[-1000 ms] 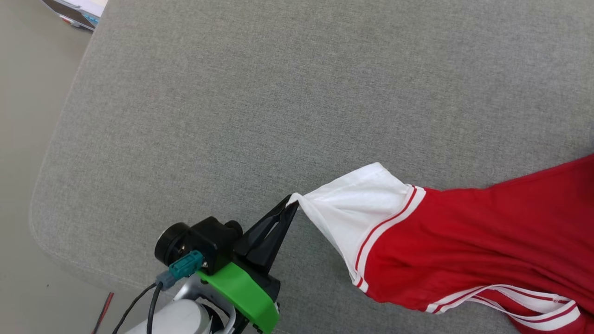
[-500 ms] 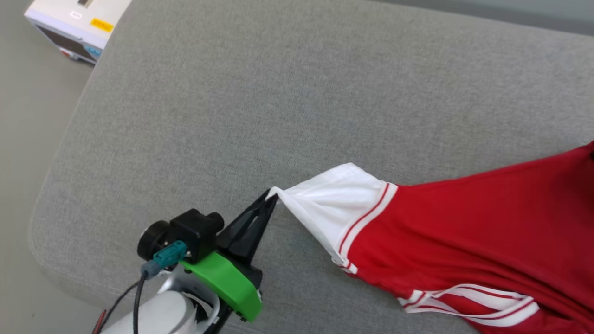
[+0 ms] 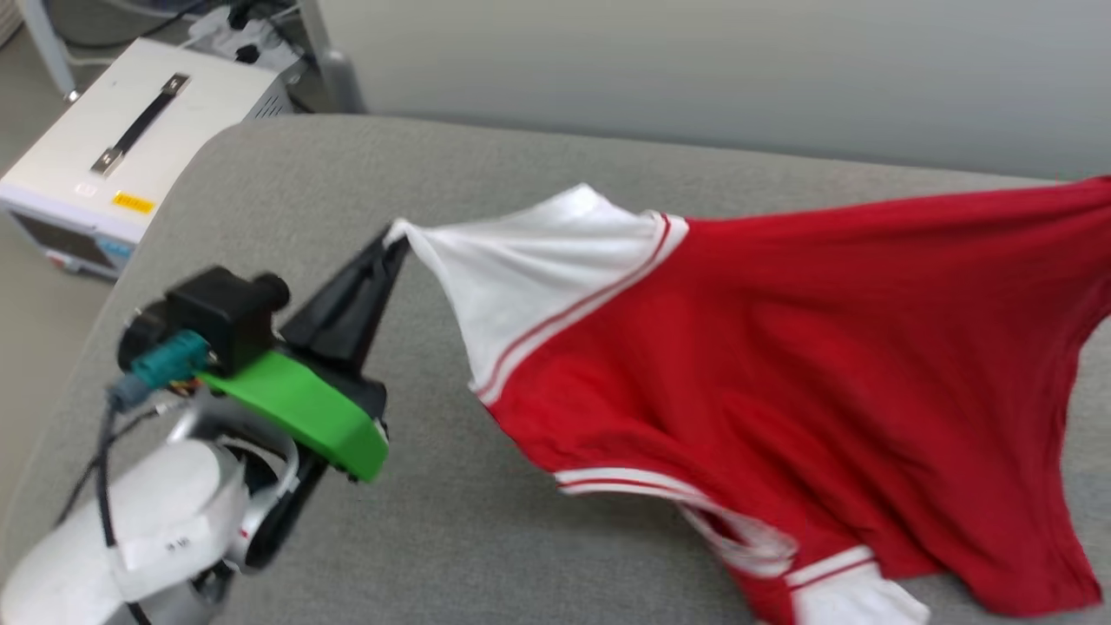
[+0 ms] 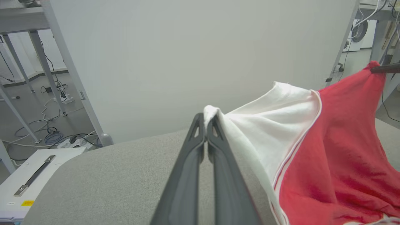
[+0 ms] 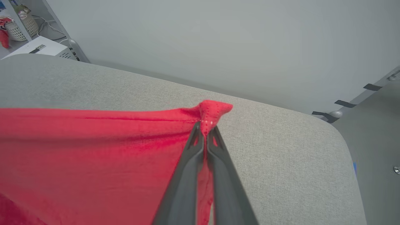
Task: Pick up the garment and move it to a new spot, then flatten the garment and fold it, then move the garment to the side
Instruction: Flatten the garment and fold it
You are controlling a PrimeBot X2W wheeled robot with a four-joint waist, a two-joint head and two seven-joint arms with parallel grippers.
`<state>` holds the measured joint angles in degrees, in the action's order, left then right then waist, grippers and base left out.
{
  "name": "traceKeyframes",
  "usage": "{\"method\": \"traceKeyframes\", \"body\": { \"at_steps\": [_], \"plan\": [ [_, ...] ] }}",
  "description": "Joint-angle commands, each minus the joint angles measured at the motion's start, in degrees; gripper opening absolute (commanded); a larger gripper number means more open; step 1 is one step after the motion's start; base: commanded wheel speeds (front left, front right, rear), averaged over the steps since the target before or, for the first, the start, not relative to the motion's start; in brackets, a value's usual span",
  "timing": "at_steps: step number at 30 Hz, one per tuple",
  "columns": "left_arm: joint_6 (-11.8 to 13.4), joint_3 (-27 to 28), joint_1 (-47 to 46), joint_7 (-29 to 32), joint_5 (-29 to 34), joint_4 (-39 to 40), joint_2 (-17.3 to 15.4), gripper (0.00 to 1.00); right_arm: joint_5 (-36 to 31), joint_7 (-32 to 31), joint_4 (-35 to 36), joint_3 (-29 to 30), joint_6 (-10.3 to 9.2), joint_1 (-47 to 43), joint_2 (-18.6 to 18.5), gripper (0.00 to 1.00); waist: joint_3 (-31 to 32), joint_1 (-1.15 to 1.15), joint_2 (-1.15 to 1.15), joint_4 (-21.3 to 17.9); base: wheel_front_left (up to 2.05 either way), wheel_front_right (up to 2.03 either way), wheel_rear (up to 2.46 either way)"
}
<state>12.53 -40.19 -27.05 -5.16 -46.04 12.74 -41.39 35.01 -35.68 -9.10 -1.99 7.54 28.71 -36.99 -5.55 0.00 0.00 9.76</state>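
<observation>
The left claw [image 3: 395, 241] is clamped on the white sleeve tip of the garment [image 3: 764, 347] — the right claw [image 5: 205, 126] pinches a red corner. The garment hangs stretched between them over the grey cushion [image 3: 286, 174].

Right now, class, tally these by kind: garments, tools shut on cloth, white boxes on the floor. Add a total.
Garments: 1, the garment
Tools shut on cloth: 2, the left tool and the right tool
White boxes: 1, the white box
Total: 4
</observation>
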Motion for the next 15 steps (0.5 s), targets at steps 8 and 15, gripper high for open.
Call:
{"method": "traceKeyframes", "body": {
  "at_steps": [8, 15],
  "plan": [
    [-1.25, 4.88, -9.57, 3.93, -1.19, 1.46, -4.50, 0.00, 1.88, 0.36, 6.60, 0.67, -0.05, 2.60, -1.69, 0.00, 7.27, 0.00, 0.00, -7.96, 0.00, 0.00, 0.00],
    [-1.70, 9.15, -17.21, 6.28, -1.69, 1.91, -7.04, 0.00, 2.05, 1.47, 10.60, 2.02, -0.05, 5.11, -0.87, 0.00, 7.57, 0.00, 0.00, -10.73, 0.00, 0.00, 0.00]
  ]
}}
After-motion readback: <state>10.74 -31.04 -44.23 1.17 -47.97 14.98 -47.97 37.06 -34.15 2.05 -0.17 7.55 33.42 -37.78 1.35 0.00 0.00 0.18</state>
